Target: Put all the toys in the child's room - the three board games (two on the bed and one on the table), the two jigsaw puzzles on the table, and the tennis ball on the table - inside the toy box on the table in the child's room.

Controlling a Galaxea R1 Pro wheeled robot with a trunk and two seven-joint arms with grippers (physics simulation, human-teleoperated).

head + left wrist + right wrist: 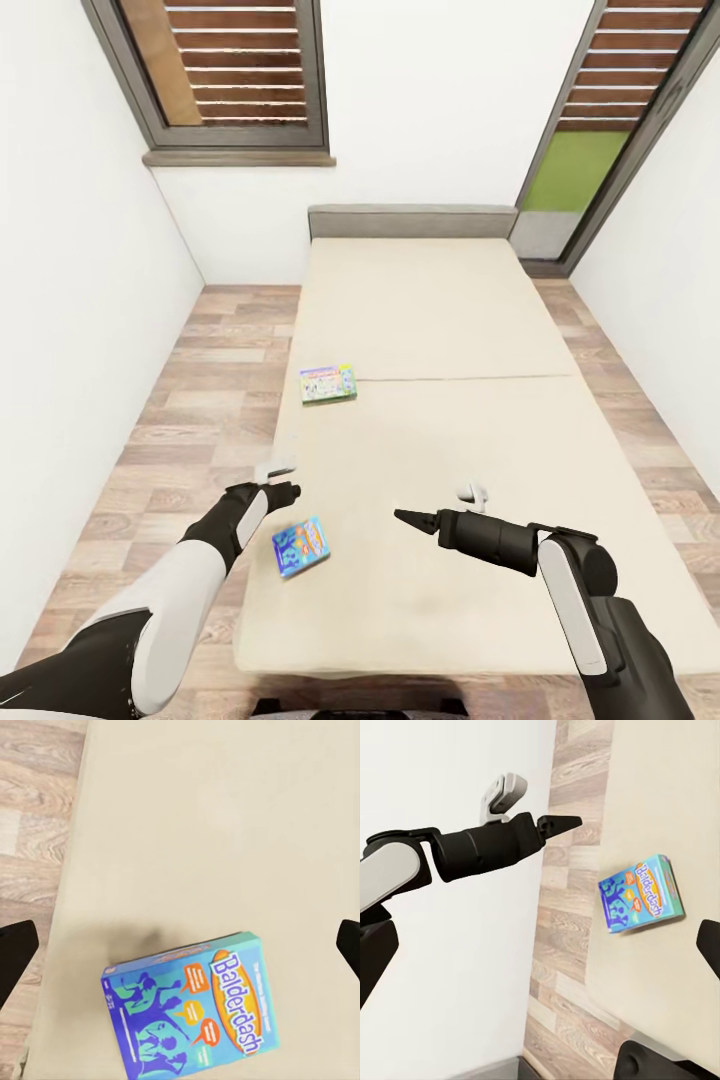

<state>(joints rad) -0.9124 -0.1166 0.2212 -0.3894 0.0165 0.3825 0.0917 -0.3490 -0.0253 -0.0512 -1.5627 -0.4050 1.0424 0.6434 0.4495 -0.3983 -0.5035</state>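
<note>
Two board games lie on the beige bed (450, 330). A green-edged white one (328, 383) sits near the mattress's left edge at mid-length. A blue "Balderdash" box (301, 546) (187, 1012) (643, 894) lies closer to me, also by the left edge. My left gripper (285, 488) (180, 951) (559, 823) hovers open just above and beyond the blue box, touching nothing. My right gripper (405, 517) hangs open over the middle of the mattress, pointing left toward the blue box and holding nothing. The table, toy box, jigsaw puzzles and tennis ball are out of view.
A strip of wood-plank floor (210, 400) runs between the bed's left side and a white wall (70, 300). A grey headboard (410, 220) stands against the far wall. Above it on either side are slatted windows (240, 60).
</note>
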